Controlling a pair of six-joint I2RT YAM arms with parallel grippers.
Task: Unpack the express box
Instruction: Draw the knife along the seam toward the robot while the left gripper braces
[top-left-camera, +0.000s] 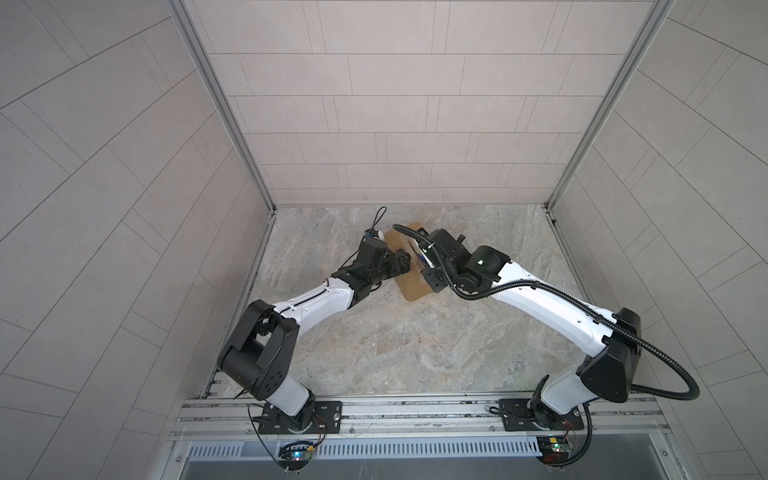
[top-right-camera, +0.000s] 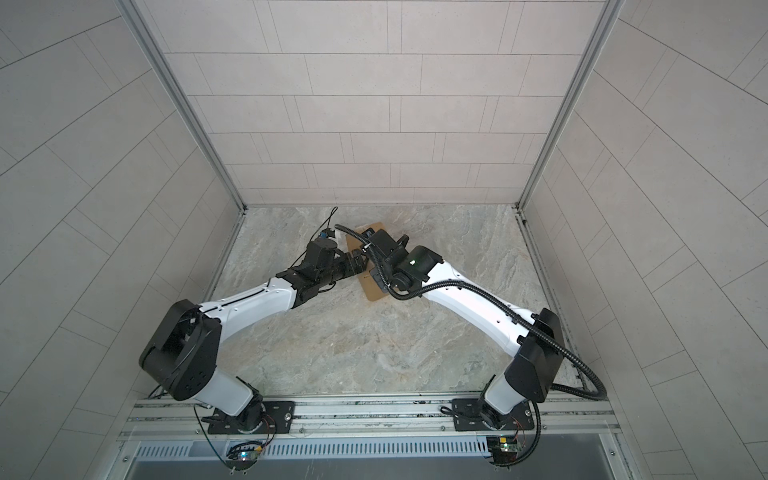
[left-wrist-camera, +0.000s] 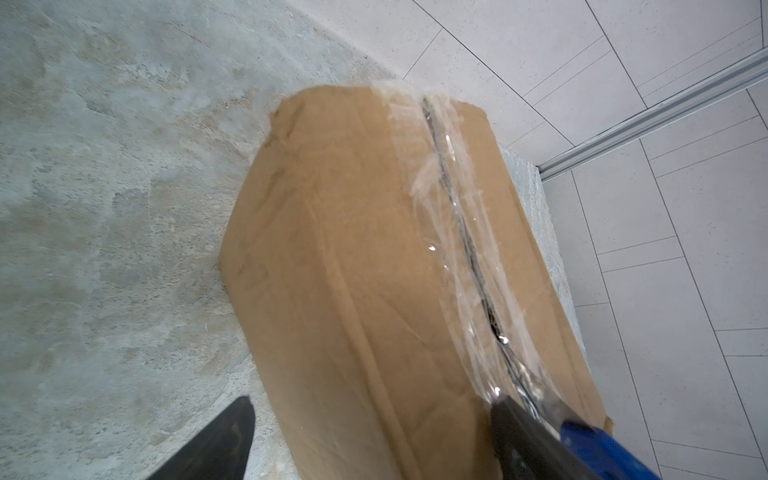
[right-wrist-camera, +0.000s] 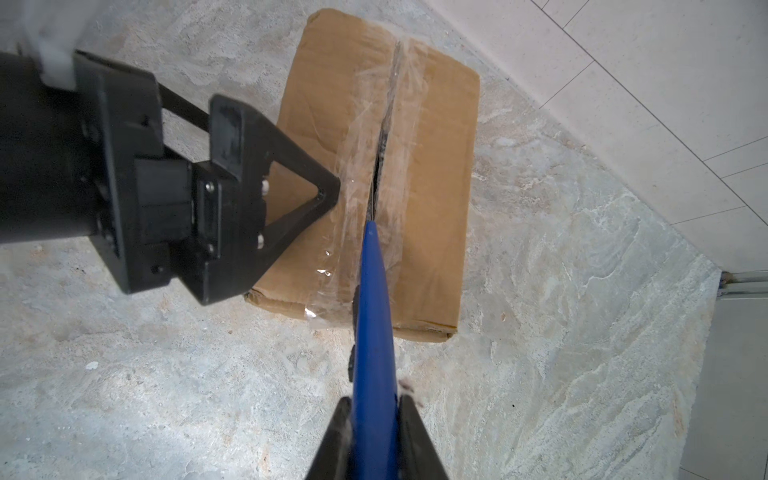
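Stone-look bench, back centre: slitting taped seam of express box with blue knife clamped in right gripper, left gripper spread wide, empty, bracing box top; next likely needs cut finished, flaps parted.

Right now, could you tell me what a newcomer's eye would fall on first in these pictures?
The blue utility knife, clamped in the right gripper's jaws, stands out most, its tip at the already slit, taped top seam of the brown express box. Next comes the left gripper, jaws wide across the box's side edge, toward the back of the table.
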